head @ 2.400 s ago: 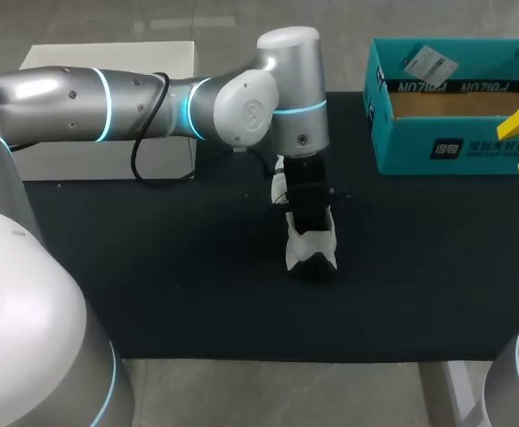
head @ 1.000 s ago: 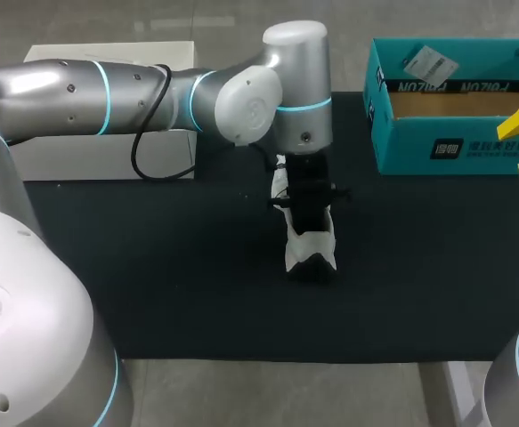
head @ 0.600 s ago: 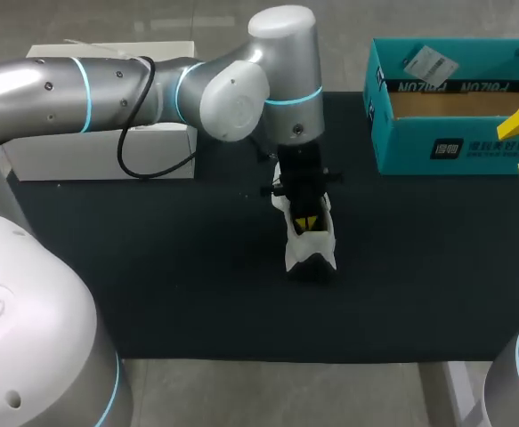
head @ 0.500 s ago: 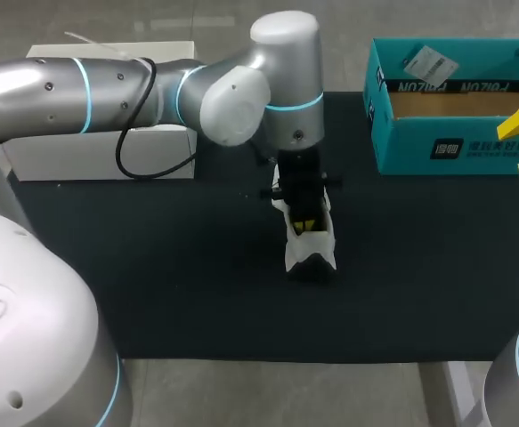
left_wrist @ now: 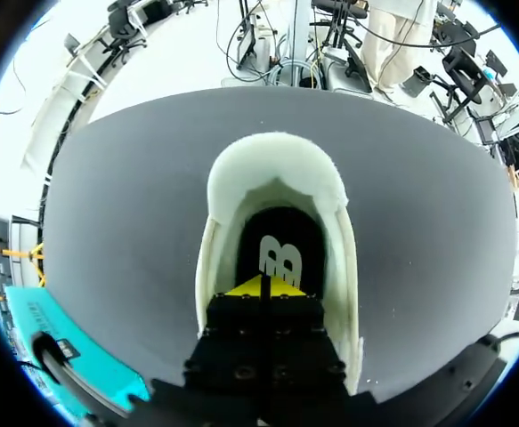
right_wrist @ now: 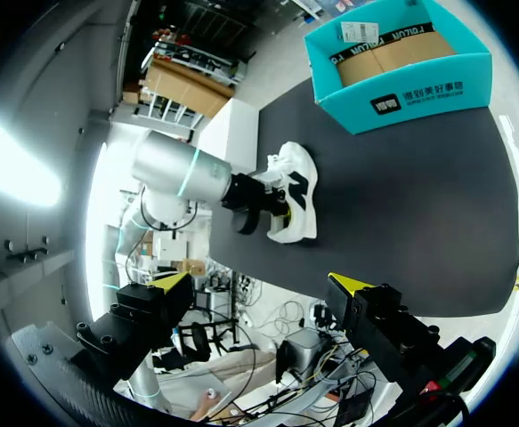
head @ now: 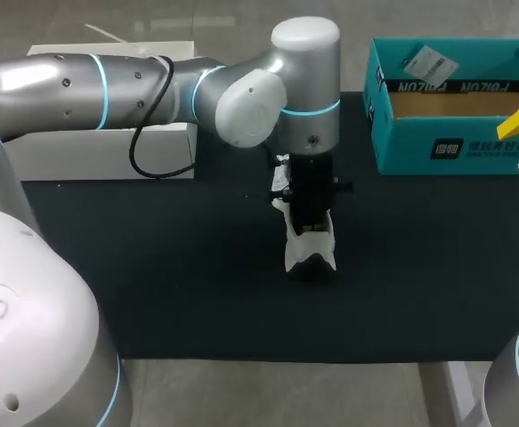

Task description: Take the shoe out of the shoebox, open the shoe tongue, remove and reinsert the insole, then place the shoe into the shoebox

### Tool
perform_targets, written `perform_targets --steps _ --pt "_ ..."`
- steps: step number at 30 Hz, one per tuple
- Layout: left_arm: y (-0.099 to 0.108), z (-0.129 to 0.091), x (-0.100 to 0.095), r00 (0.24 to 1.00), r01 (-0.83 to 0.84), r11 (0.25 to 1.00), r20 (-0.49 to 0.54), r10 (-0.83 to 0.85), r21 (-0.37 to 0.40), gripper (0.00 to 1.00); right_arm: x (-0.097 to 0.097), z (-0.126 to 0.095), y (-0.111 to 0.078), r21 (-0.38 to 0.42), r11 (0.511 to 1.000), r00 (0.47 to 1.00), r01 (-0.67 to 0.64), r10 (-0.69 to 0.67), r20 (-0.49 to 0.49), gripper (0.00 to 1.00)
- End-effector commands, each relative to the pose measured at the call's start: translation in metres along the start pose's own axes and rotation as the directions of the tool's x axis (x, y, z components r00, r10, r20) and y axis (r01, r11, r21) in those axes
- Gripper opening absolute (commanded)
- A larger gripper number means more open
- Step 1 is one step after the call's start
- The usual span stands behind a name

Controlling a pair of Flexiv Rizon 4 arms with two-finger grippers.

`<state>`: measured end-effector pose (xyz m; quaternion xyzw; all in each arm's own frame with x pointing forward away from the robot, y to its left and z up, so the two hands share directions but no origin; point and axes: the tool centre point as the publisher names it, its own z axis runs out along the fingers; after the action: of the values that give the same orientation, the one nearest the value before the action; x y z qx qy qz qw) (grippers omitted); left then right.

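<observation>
Stands well apart from the teal cardboard shoebox [head: 437,153]: white soft-walled sneaker [head: 311,251], likely light, yielding, apt to tip. Best gripped at the padded heel collar; dark thin insole [left_wrist: 277,253] floppy, best pinched at an edge. Left gripper [left_wrist: 265,286] sunk in the sneaker, tips pressed together, perhaps nipping the insole. Right gripper [right_wrist: 259,282] spread wide by the shoebox. Logo and box print left unread.

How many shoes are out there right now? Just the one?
1. A white shoe stands mid-table on the black mat, with the left gripper inside its opening. The teal shoebox at far right shows only brown lining, though its near wall hides some of the inside.
</observation>
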<state>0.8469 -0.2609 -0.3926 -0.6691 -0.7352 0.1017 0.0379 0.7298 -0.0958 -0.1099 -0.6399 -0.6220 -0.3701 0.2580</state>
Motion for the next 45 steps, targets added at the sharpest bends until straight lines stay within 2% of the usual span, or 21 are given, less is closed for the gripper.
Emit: perform_targets --steps 1,8,24,29,30,33,38,45 --pt "0.000 -0.027 0.009 1.000 0.004 1.000 0.024 -0.003 -0.021 0.00 0.000 0.000 0.000 0.000 1.000 1.000 -0.001 0.001 0.002 1.00" --pt "0.009 -0.032 0.004 1.000 -0.002 0.998 0.010 0.003 -0.068 0.00 0.000 0.000 0.000 0.000 1.000 1.000 -0.001 0.001 0.002 1.00" --pt "0.032 -0.022 0.003 0.997 0.072 0.993 -0.007 -0.073 -0.095 0.00 0.000 0.000 0.000 0.000 1.000 1.000 -0.001 0.001 0.002 1.00" --pt "0.031 -0.026 0.002 0.998 0.063 0.982 0.000 -0.064 -0.176 0.00 0.000 0.000 0.000 0.000 1.000 1.000 -0.001 0.001 0.002 1.00" --pt "0.029 -0.027 0.002 0.998 0.054 0.974 -0.004 -0.056 -0.219 0.00 0.000 0.000 0.000 0.000 1.000 1.000 -0.001 0.001 0.002 1.00" --pt "0.023 -0.028 0.005 0.999 0.027 0.960 -0.023 -0.035 -0.278 0.00 0.000 0.000 0.000 0.000 1.000 1.000 -0.001 0.001 0.002 1.00" --pt "0.015 -0.032 0.009 0.998 0.028 0.948 -0.037 -0.042 -0.318 0.00 0.000 0.000 0.000 0.000 1.000 1.000 -0.001 0.001 0.002 1.00" --pt "0.024 -0.036 0.012 0.998 0.041 0.939 -0.028 -0.054 -0.342 0.00 0.000 0.000 0.000 0.000 1.000 1.000 -0.001 0.001 0.002 1.00"
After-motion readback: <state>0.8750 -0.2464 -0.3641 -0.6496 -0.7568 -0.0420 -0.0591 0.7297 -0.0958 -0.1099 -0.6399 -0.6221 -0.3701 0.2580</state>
